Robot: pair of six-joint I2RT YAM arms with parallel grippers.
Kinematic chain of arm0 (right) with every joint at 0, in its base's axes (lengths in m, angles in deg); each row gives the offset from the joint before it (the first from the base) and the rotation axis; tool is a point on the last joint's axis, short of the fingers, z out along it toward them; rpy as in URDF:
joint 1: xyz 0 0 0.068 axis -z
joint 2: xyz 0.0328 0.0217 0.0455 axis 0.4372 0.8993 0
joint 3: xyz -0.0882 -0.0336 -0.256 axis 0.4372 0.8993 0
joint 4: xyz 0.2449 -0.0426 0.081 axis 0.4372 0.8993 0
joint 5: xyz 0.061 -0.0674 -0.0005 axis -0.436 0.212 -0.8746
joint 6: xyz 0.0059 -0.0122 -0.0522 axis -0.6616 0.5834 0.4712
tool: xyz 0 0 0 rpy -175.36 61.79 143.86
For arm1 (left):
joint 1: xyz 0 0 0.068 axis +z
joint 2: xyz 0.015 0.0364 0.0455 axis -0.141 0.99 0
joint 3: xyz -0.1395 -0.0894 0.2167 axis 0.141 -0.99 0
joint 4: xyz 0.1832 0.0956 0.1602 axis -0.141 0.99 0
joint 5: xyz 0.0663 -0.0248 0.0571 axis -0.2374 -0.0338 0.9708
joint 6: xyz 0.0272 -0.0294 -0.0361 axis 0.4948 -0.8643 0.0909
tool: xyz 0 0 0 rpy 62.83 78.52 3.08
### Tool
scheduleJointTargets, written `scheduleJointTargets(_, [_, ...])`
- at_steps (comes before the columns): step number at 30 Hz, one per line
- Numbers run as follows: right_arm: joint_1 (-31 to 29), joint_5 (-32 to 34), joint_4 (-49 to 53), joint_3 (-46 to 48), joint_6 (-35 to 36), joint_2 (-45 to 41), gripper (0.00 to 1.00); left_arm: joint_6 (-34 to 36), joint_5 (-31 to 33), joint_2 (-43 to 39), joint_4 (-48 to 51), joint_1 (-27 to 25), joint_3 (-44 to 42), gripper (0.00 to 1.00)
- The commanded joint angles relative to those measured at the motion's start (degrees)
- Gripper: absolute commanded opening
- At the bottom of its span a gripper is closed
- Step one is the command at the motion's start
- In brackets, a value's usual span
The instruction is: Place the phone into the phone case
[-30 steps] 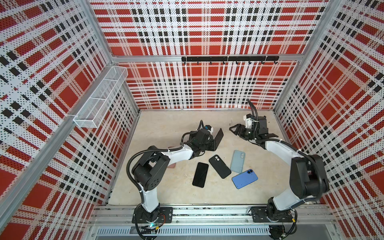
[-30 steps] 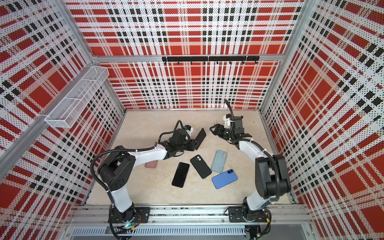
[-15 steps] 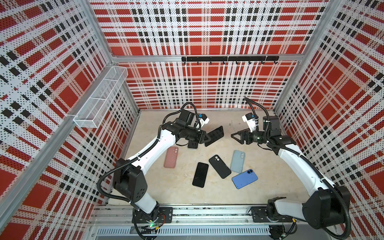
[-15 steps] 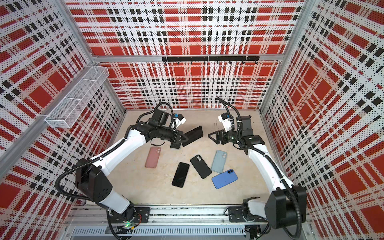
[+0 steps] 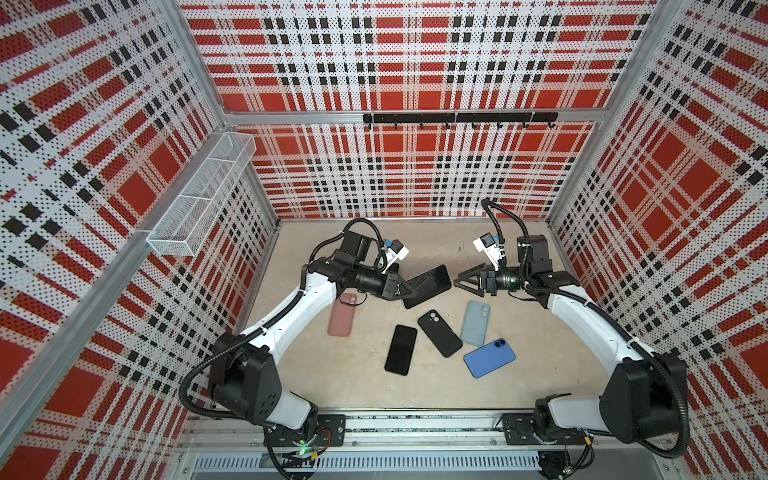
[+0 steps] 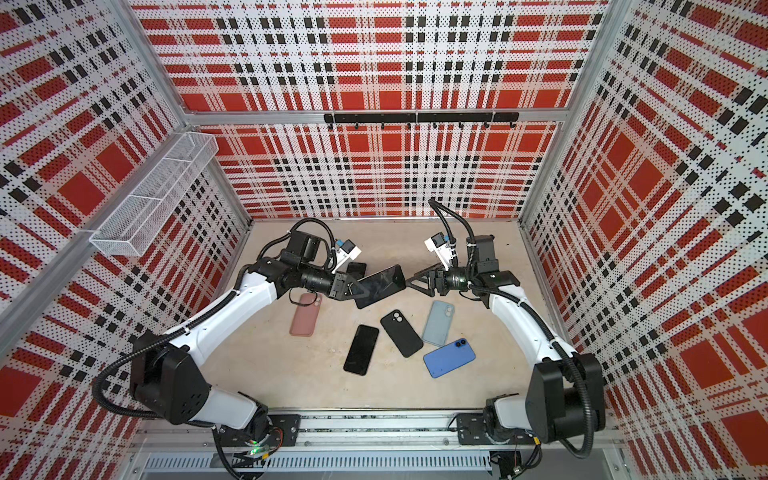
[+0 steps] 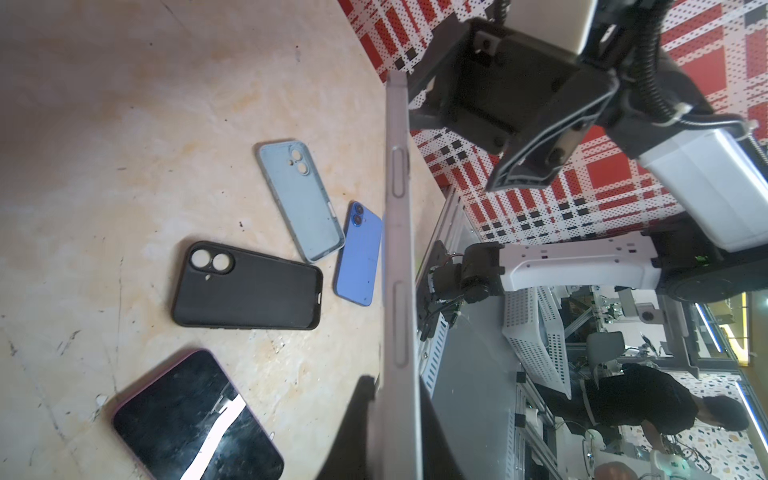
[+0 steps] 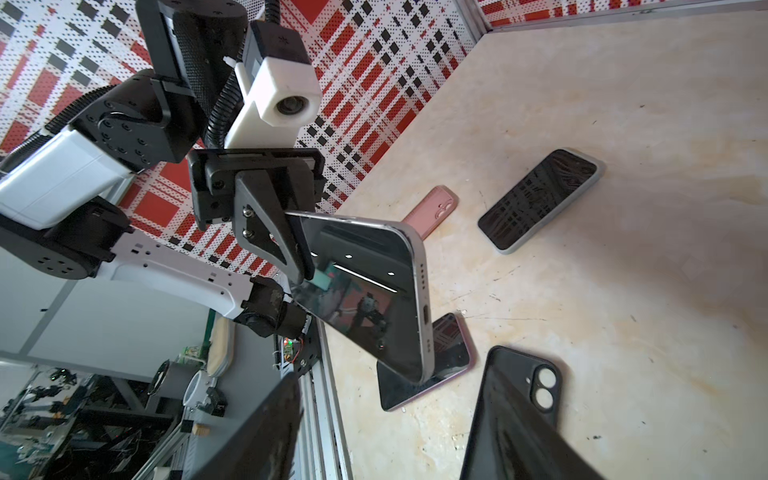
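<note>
The left fingers clamp one short end of the phone, held above the tabletop mid-frame in both top views; its long axis runs lower left to upper right, free end facing the right fingers, spread wide, empty, just short of it.

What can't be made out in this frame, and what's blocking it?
- Held phone: its back shows in no view; the left wrist view gives only its edge.
- Far phone: mostly hidden behind the left gripper in a top view.
- Black case: one end covered by the right gripper in the right wrist view.
- Right gripper's finger bases: cut off by that view's frame edge.
</note>
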Motion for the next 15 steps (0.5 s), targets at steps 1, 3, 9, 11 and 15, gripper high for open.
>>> scheduleJointTargets(1, [-1.09,-5.51,-7.22,0.81,-3.52,1.61,0.68,-0.34,-4.58,-2.29,-4.17,0.11,-0.69,0.05])
scheduleJointTargets(3, [-1.90,-6.24,-7.51,0.39,-4.27,2.43,0.65,-0.67,-4.96,-2.54,-4.77,0.01,-0.98,0.05])
scheduleJointTargets(9, [-3.82,-8.01,-7.23,-0.35,-4.98,3.35,0.48,-2.31,-6.79,-2.70,-7.04,-0.17,-1.63,0.04])
scheduleJointTargets(11, [-3.92,-8.98,-9.61,0.21,-6.44,2.95,0.41,-3.16,-7.92,-2.82,-8.21,-0.19,-1.87,0.04])
scheduleJointTargets(15, [-3.91,-10.92,-18.35,2.02,-12.50,2.24,0.29,-4.52,-9.36,-3.66,-10.33,-0.63,-2.48,0.04])
